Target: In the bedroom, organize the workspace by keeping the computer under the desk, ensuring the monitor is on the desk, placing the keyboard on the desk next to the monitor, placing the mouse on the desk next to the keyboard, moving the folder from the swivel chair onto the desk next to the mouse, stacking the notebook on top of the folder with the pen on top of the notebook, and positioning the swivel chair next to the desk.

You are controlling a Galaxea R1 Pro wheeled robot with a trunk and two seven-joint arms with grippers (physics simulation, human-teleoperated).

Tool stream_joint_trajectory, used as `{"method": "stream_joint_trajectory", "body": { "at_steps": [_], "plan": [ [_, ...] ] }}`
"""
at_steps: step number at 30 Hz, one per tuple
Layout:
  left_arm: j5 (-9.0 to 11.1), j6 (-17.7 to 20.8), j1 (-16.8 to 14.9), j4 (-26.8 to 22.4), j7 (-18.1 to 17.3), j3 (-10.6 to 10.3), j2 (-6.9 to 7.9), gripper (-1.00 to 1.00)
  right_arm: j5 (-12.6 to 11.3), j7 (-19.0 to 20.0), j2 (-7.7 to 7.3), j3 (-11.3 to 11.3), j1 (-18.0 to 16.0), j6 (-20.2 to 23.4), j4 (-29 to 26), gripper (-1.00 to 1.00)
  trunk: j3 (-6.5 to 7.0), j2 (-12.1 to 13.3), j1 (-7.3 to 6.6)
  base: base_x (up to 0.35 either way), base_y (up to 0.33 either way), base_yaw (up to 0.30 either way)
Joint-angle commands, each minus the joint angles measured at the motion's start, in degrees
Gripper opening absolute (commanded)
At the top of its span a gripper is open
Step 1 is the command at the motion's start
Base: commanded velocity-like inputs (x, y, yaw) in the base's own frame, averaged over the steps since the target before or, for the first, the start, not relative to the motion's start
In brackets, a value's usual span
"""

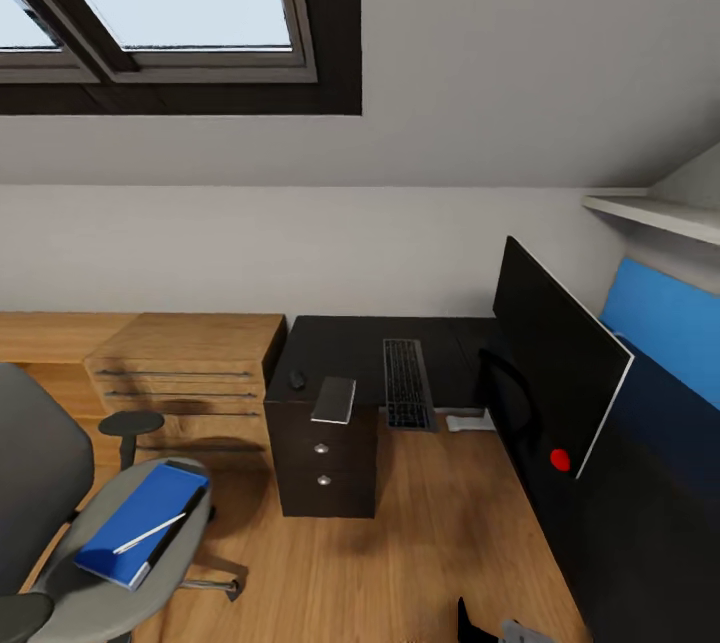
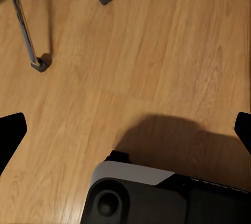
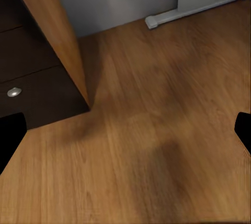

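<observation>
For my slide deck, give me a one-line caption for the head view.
Blue folder and pen on swivel chair; keyboard, notebook, monitor on black desk.

Head cam overlooks desk (image 1: 340,343); wrist cams face floor (image 2: 157,51).

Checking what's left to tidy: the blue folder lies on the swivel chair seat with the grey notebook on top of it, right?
Not quite. The folder does lie on the swivel chair seat, but the pen is on top of it. The notebook sits on the desk, as the head view shows.
</observation>
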Motion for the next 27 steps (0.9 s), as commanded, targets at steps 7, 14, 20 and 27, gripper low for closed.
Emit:
{"method": "stream_joint_trajectory", "body": {
  "at_steps": [7, 14, 20, 27],
  "plan": [
    [0.54, -0.26, -0.05, 0.00, 0.44, -0.48, 0.05, 1.00, -0.15, 0.22, 0.03, -0.22, -0.07, -0.17, 0.06, 1.00, -0.13, -0.12, 0.03, 0.000, 0.000, -0.213],
    [0.53, -0.26, -0.05, 0.00, 0.46, -0.49, 0.05, 1.00, -0.15, 0.22, 0.03, -0.30, -0.07, -0.13, 0.06, 1.00, -0.13, -0.12, 0.03, 0.000, 0.000, -0.035],
    [0.53, -0.26, -0.05, 0.00, 0.47, -0.49, 0.05, 1.00, -0.15, 0.22, 0.03, -0.26, -0.07, 0.14, 0.07, 1.00, -0.13, -0.12, 0.03, 0.000, 0.000, -0.002],
    [0.53, -0.26, -0.05, 0.00, 0.45, -0.49, 0.05, 1.00, -0.19, 0.17, 0.03, -0.11, -0.07, 0.08, 0.06, 1.00, -0.13, -0.12, 0.03, 0.000, 0.000, 0.000]
  ]
}}
